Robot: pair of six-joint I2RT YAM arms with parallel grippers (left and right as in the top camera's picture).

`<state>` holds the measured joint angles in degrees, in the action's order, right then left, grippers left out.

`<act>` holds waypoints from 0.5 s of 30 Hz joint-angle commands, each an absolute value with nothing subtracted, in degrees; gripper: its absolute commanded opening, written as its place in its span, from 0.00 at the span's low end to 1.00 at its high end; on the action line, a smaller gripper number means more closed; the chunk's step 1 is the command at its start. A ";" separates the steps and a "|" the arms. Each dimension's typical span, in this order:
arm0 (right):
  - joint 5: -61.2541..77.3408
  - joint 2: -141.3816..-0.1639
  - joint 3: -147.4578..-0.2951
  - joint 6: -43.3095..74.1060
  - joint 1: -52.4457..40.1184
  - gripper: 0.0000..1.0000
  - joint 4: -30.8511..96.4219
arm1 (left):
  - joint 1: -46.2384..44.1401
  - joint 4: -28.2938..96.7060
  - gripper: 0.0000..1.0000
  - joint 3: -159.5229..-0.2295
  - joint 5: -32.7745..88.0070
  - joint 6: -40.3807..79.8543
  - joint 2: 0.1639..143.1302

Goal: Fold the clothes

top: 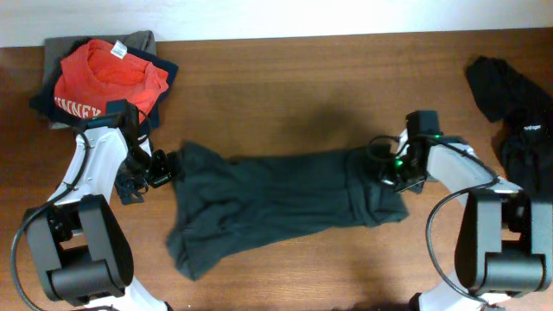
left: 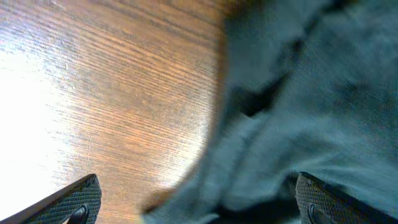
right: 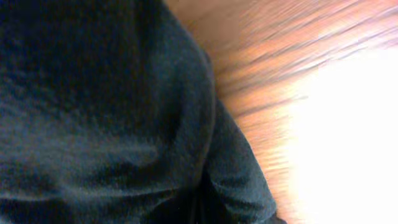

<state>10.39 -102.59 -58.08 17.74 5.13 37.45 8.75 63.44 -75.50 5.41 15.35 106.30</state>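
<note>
Grained wooden table (top: 302, 69), rumpled charcoal shirt (top: 276, 203)

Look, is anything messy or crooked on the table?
Yes. The dark grey shirt lies wrinkled and slanted across the wooden table, bunched at its right end. A black garment sits crumpled at the table's right edge, and a red shirt lies rumpled top left.

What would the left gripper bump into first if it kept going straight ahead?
Most likely the dark shirt: its rumpled edge lies right in front of the open left gripper.
</note>
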 commanded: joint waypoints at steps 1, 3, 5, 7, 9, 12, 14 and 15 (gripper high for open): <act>0.45 -104.86 -59.64 16.51 8.38 0.04 37.26 | 8.64 62.33 0.99 -75.05 5.80 14.22 105.08; 0.62 -104.86 -60.71 16.51 9.45 0.04 37.74 | 8.62 61.91 0.99 -75.05 5.80 14.22 105.08; 0.78 -104.86 -61.69 16.51 9.85 0.04 38.96 | 8.62 61.47 0.99 -75.05 5.82 14.22 105.08; 0.73 -104.86 -62.48 16.51 9.82 0.04 40.03 | 8.62 61.34 0.99 -75.05 6.07 14.20 105.08; 0.75 -104.84 -63.75 16.53 9.82 0.04 41.95 | 8.47 61.23 0.99 -75.05 8.10 13.19 105.08; 0.75 -104.55 -68.97 16.56 9.91 0.04 48.16 | 8.19 60.86 0.99 -75.05 11.86 10.59 104.57; 0.73 -103.98 -73.03 16.53 9.87 0.04 52.36 | 7.77 60.45 0.99 -75.05 12.51 9.23 103.88; 0.71 -103.50 -75.83 16.53 9.87 0.04 54.96 | 7.44 60.40 0.99 -75.05 12.25 9.08 103.50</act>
